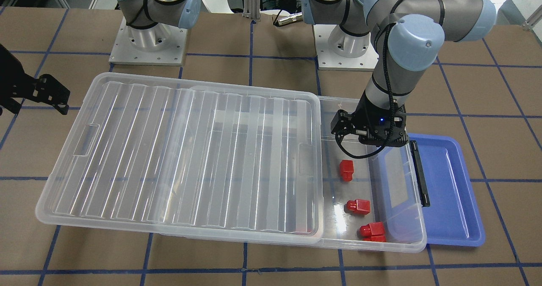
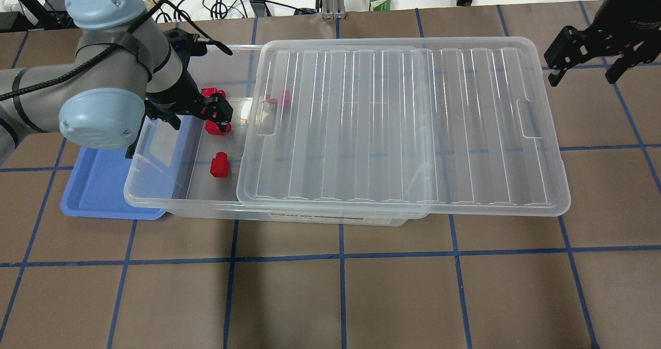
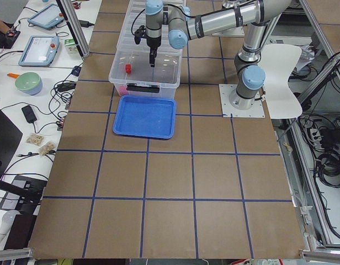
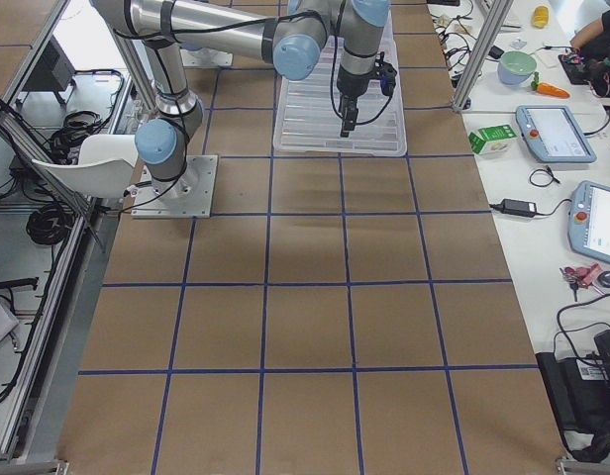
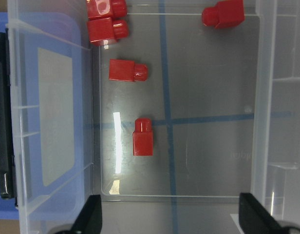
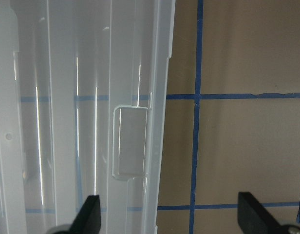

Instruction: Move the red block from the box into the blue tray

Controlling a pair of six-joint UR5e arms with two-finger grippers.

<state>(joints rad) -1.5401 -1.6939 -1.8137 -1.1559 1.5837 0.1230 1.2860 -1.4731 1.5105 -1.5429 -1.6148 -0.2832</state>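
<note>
While the left claw (image 5: 169,199) hangs over the uncovered end of the box (image 1: 381,246), its fingers (image 5: 91,215) are spread wide and nothing is gripped or touched by them. Just ahead of it, the red block (image 5: 142,137) is seen lying flat on the clear floor. Its long axis is run from the robot's edge of the bench toward the operators' edge, and its stub is pointed at the operators' edge. Four other red blocks (image 5: 128,70) are scattered beyond it. Most of the box is covered by the ribbed lid (image 2: 403,127), which is shifted toward the bench's right edge. The blue tray (image 1: 449,184) is set just beside the latched end, toward the left edge. The right claw (image 6: 169,199) is held released and empty over the lid's right-hand rim.
</note>
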